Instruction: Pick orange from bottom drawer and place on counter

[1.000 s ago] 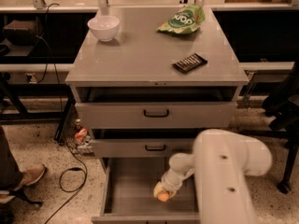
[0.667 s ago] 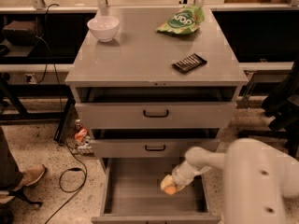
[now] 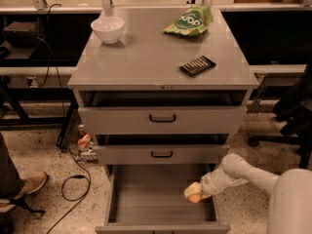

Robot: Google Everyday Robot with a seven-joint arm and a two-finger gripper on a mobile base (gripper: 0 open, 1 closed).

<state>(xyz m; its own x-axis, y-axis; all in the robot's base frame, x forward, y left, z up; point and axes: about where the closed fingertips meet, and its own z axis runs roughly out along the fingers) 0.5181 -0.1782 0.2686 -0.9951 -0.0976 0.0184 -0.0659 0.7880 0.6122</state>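
The bottom drawer (image 3: 146,196) is pulled open and shows its flat grey inside. My gripper (image 3: 196,192) reaches in from the right, over the drawer's right side, and is shut on the orange (image 3: 195,198), which peeks out below the pale fingers. The orange is held just above the drawer floor, near the right wall. The counter (image 3: 146,57) is the grey top of the cabinet, well above the gripper.
On the counter are a white bowl (image 3: 107,28) at back left, a green chip bag (image 3: 189,21) at back right, and a dark bar (image 3: 197,65) near the front right. The two upper drawers (image 3: 162,118) are slightly open. A person's shoe (image 3: 29,184) and a cable lie on the floor at left.
My gripper has moved to the right inside the bottom drawer with the orange in it, from the drawer's middle toward its right wall. My arm has swung out to the right.
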